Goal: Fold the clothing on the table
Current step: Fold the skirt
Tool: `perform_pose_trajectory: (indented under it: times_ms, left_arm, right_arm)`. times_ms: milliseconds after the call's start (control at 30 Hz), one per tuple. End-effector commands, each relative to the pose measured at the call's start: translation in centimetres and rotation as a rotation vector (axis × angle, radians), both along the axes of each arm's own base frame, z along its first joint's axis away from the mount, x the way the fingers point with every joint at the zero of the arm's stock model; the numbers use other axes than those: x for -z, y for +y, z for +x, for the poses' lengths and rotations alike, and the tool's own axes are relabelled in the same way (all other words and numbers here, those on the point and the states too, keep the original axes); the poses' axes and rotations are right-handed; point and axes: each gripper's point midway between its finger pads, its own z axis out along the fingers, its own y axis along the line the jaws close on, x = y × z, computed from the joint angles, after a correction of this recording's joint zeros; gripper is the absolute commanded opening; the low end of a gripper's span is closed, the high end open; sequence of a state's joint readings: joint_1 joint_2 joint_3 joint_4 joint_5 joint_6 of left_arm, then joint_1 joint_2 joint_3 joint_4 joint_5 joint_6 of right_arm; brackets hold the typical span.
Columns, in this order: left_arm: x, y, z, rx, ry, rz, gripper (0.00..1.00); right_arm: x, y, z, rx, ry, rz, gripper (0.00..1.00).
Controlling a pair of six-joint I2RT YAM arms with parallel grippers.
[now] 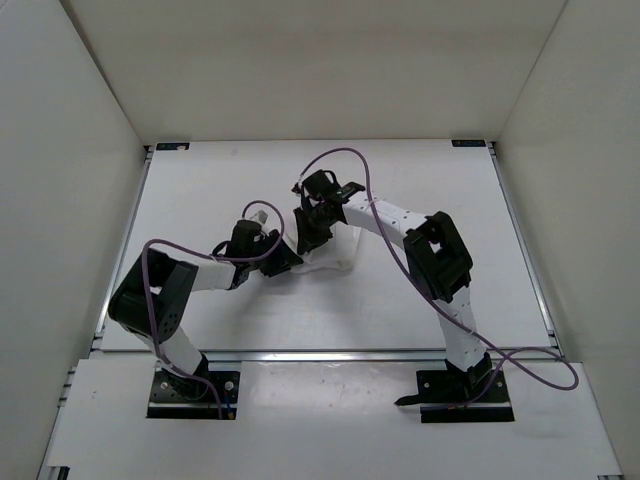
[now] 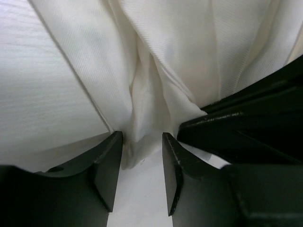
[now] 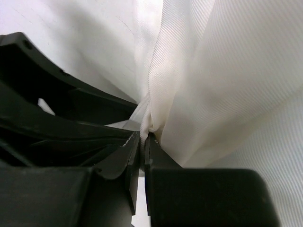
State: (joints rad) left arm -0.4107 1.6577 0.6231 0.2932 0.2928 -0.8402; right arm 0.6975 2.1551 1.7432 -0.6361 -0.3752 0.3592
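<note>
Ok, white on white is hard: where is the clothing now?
Top view: the clothing lies bunched near the table's middle, between the two arms. The right fingers pinch one fold; the left fingers stand apart around another.

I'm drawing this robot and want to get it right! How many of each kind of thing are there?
robot arms: 2 (left arm, right arm)
clothing: 1
table: 1
Total: 4

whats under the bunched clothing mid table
White table shows all around the clothing. Beneath it nothing shows: the fabric, the left gripper and the right gripper cover that spot.
</note>
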Motion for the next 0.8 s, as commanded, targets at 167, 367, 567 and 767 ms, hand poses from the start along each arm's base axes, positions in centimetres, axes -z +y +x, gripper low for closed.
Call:
perform_pose_trajectory:
  times_ms: [167,367,567,767]
  left_arm:
    - [-2.4,5.2,-2.3,-0.112,-0.025,0.022,0.53]
    - [-8.1,9.5,-2.3,-0.264,-0.201,0.021,0.53]
    - [-8.6,12.2,-3.7,-0.334,-0.223,0.047,0.54]
    - [-8.2,12.9,-5.1,-0.348,-0.213,0.064,0.55]
  right_arm:
    - [-0.6,1.0,0.5,-0.024,-0.049,0.014,0.0]
    - [2.1,2.1,-0.3,-0.067,-0.044,-0.04,0.22]
    - [-7.1,4.2,-1.1,-0.125,-0.243,0.066,0.56]
    - [-12.7,0.1,-1.3,-0.036,-0.361,0.24,0.6]
